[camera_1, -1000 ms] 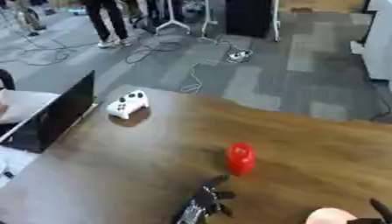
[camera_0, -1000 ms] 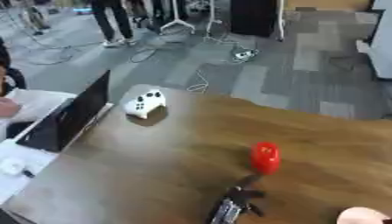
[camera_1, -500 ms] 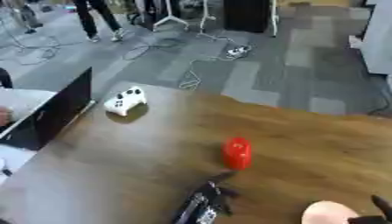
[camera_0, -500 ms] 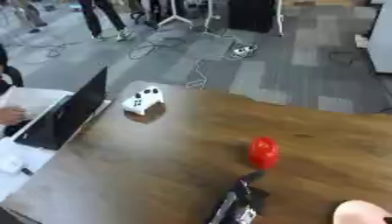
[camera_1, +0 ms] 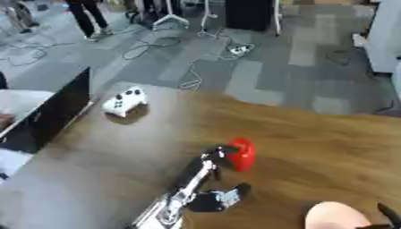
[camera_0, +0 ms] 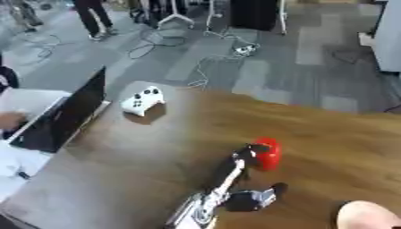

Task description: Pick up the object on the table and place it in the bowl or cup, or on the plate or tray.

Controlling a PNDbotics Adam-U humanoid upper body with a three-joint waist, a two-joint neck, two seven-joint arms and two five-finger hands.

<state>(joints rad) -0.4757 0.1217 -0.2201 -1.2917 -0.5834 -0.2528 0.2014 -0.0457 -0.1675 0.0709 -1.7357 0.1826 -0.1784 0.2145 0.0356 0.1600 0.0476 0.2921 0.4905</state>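
The left robot hand [camera_0: 239,172] extends up the middle of the desk [camera_0: 337,134] from the lower edge of the view. Its fingers [camera_0: 244,154] are partly bent, curving to the right, and their tips reach the near left side of the red object [camera_0: 267,153]. The blur does not show whether the tips actually touch it or stop just short. The thumb [camera_0: 266,195] is spread away to the right, well apart from the fingers. Nothing is gripped.

The red object is small and rounded. It stands upright on the wooden desk near its centre.

A pale rounded shape [camera_1: 338,216] lies at the lower right corner of the desk; what it is cannot be determined. A dark part of the right robot hand [camera_1: 387,214] shows just beside it at the right edge; its finger position cannot be determined.

A white game controller [camera_0: 142,101] lies at the far left of the desk, beside a black laptop [camera_0: 64,115].
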